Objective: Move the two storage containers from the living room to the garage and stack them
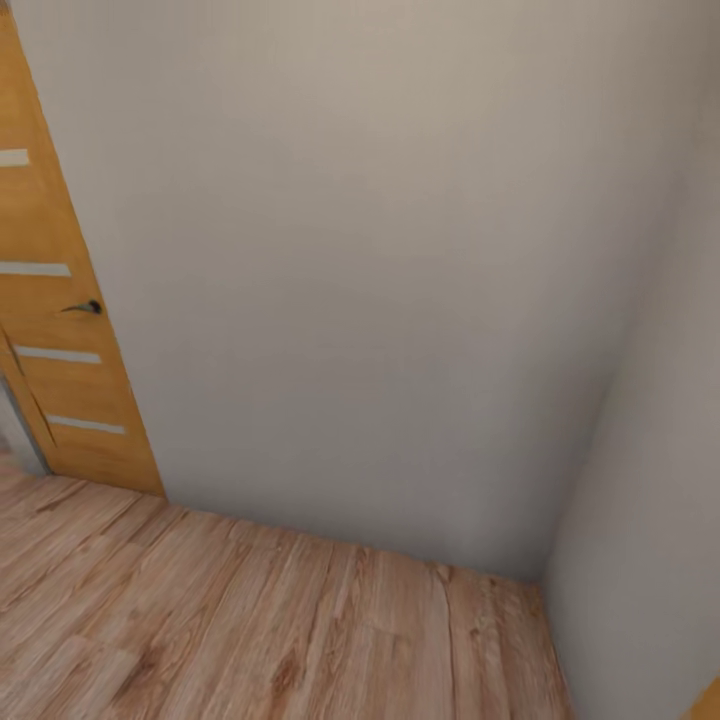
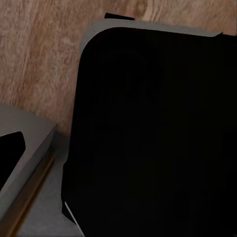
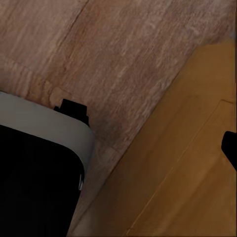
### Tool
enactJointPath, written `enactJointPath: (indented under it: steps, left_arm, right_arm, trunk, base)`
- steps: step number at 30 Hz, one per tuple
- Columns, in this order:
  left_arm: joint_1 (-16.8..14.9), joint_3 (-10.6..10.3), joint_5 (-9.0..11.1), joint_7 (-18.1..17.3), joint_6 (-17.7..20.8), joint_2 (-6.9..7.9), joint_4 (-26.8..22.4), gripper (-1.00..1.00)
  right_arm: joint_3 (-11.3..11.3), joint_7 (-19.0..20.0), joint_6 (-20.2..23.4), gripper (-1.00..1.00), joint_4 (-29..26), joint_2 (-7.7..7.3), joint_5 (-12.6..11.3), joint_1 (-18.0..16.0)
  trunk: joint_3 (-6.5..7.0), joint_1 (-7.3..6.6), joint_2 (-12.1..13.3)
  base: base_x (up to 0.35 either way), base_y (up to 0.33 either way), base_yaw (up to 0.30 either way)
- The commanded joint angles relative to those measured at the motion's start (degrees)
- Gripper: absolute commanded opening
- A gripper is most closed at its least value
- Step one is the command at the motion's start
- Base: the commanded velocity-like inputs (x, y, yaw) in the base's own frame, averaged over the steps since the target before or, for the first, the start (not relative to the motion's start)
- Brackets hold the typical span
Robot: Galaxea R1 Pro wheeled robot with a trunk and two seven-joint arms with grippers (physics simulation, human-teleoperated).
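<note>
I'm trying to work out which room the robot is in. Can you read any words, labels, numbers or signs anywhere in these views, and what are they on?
None: no readable text in any view.
The wooden door bears pale horizontal strips and a dark handle, but no lettering.
The plain wall and wood-plank floor carry no signs.
The wrist views show dark robot body panels over the planks, and an orange wooden surface, all unmarked.

Beige walls (image 1: pixel 380 250) meet in corner; wood-plank floor (image 1: pixel 250 630); wooden door (image 1: pixel 60 330) left
</note>
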Motion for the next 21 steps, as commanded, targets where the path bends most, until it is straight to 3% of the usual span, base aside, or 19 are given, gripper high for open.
enactJointPath:
  steps: [1, 21]
  left_arm:
    - [0.01, 0.15, 0.94, 0.03, -0.09, -0.01, -0.05, 1.0]
    - [0.01, 0.1, 1.77, 0.03, -0.09, -0.01, -0.05, 1.0]
  right_arm:
    - [0.27, -0.1, -0.34, 1.0, 0.18, 0.04, -0.22, -0.06]
    - [0.24, -0.1, -0.43, 1.0, 0.18, 0.02, -0.31, -0.06]
  trunk:
    - [-0.05, 0.03, -0.02]
    - [-0.05, 0.03, -0.02]
  base:
    - [0.32, 0.0, 0.276]
    - [0.314, 0.0, 0.28]
